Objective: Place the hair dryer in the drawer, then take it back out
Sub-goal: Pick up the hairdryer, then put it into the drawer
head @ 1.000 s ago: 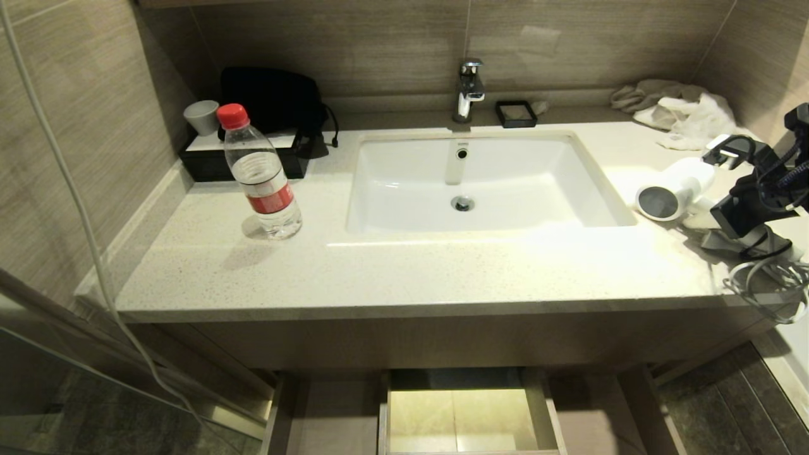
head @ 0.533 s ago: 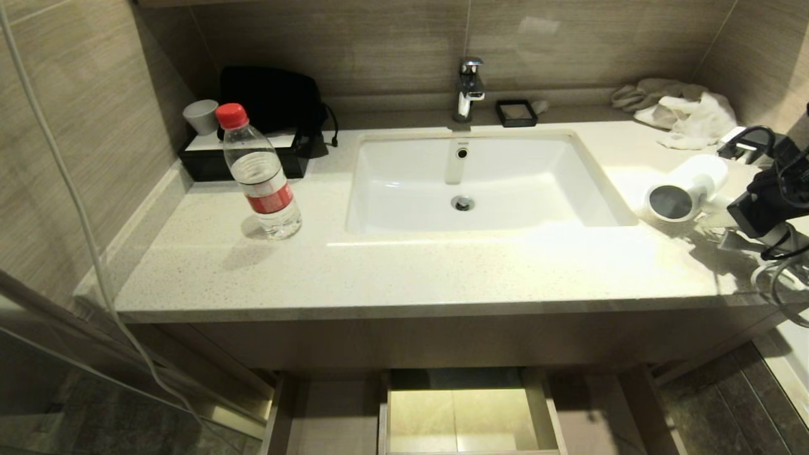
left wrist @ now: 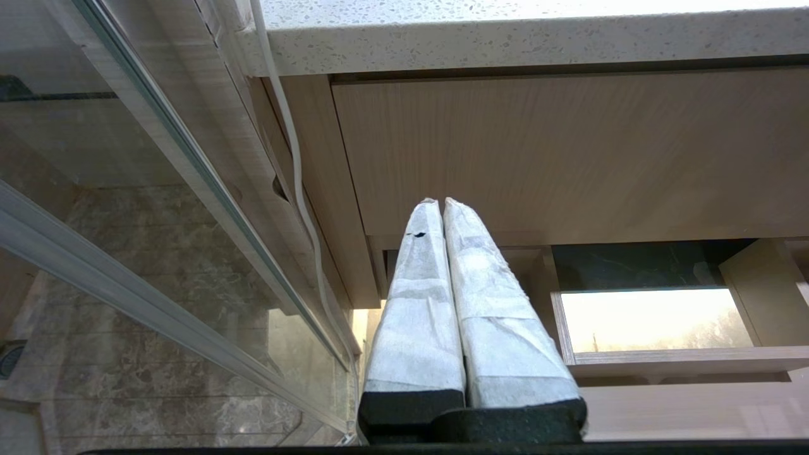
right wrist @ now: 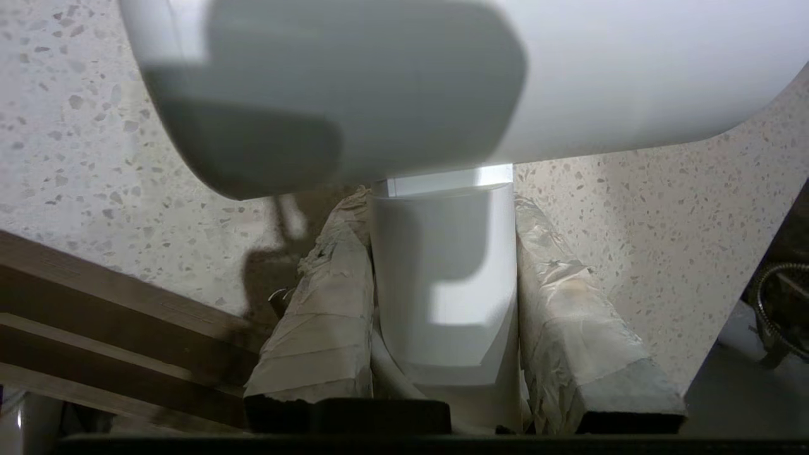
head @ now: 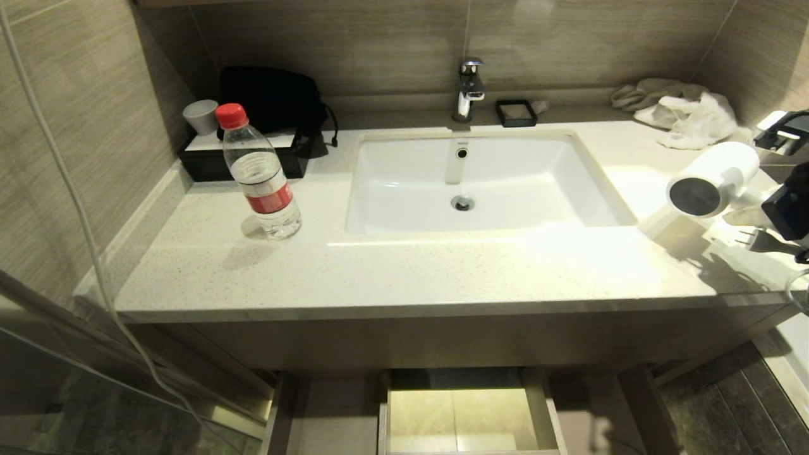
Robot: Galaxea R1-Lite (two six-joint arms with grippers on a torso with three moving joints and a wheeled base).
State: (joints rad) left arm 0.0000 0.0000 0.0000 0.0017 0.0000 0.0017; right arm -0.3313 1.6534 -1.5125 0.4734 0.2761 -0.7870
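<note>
Lifted since a moment ago, dryer (head: 714, 180) hangs above the table's (head: 404, 272) right end.
Right tool (right wrist: 442, 303) clamps its handle; left tool (left wrist: 442, 208) idles shut. Trailing cord could snag before the near drawer (head: 468, 411).

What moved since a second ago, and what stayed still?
The right end effector, shut on the handle of the hair dryer, has lifted it off the countertop and carried it up and toward the right edge of the head view. The water bottle, the cloth and the open drawer stayed put. The left end effector stays parked, shut.
</note>
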